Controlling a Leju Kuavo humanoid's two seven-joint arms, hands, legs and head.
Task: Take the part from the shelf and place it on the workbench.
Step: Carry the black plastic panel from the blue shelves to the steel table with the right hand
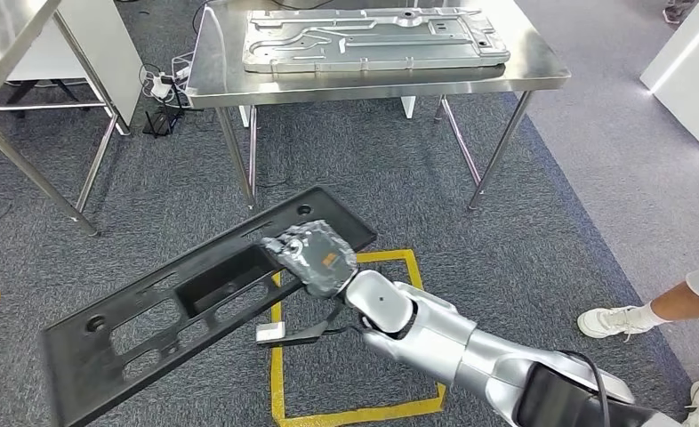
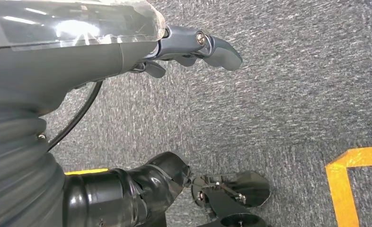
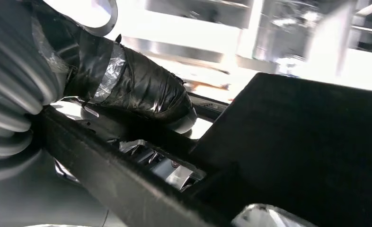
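Right hand [image 1: 315, 258] grips the part [image 1: 204, 302], a long flat black panel with several cut-outs. The hand sits at one long edge, nearer the panel's far end than its middle, fingers hooked through or over a cut-out rim. In the right wrist view the taped black thumb [image 3: 141, 94] lies pressed over a bar of the panel; the fingers beneath are too hidden to describe.

The part is carried in the air above the grey carpet, clear of the worktop [image 1: 542, 71] and not yet over it. Its long axis runs on a diagonal: the far end points toward the worktop, the near end trails away from it, toward the robot's left side. It hangs out mostly to the left of the gripping hand, so the load looks off-balance.

The worktop stands ahead of the part, well apart. A large silver stamped plate [image 1: 373, 40] already lies on it, its long axis along the worktop edge. Bare steel shows just in front of and beside that plate.

Left hand [image 2: 193, 45] hangs low over the carpet, fingers loosely curled, holding nothing. The right hand is the nearer one and the only one on the part.

Judgement: transport stage, placing still ahead. The coming move turns on swinging the panel's long axis parallel to the worktop edge.

A person's leg and shoe [image 1: 613, 320] stand to the right of the part, near.
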